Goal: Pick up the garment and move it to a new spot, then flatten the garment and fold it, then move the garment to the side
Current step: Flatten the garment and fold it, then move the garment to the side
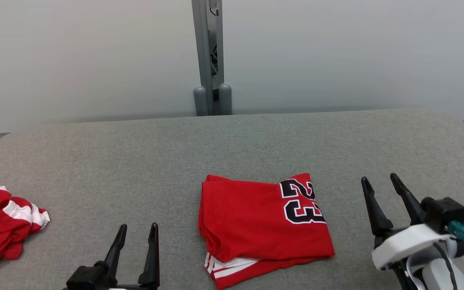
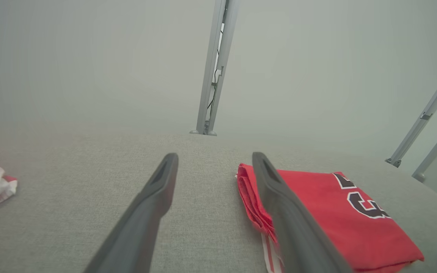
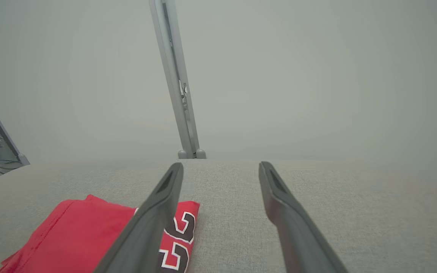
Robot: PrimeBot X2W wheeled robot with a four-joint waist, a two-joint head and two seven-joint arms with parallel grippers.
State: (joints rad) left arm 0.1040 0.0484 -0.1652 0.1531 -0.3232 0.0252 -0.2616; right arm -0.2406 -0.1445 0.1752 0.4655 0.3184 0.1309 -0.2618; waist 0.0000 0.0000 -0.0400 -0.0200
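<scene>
Head view shows the garment (image 1: 256,225) folded into a red rectangle on the grey fabric surface (image 1: 135,149), centre and toward the near edge. The 23 is at its right end and white striped trim peeks out on the near side. The left gripper (image 1: 138,227) hangs near-left of it and the right gripper (image 1: 379,177) to its right. Both have their 2 fingers spread, grasping nothing. A crumpled red-and-white cloth (image 1: 2,221) lies at the far left.

Crumpled red-white cloth (image 1: 2,219) on grey table's (image 1: 135,161) left; post (image 1: 210,60) behind.
</scene>
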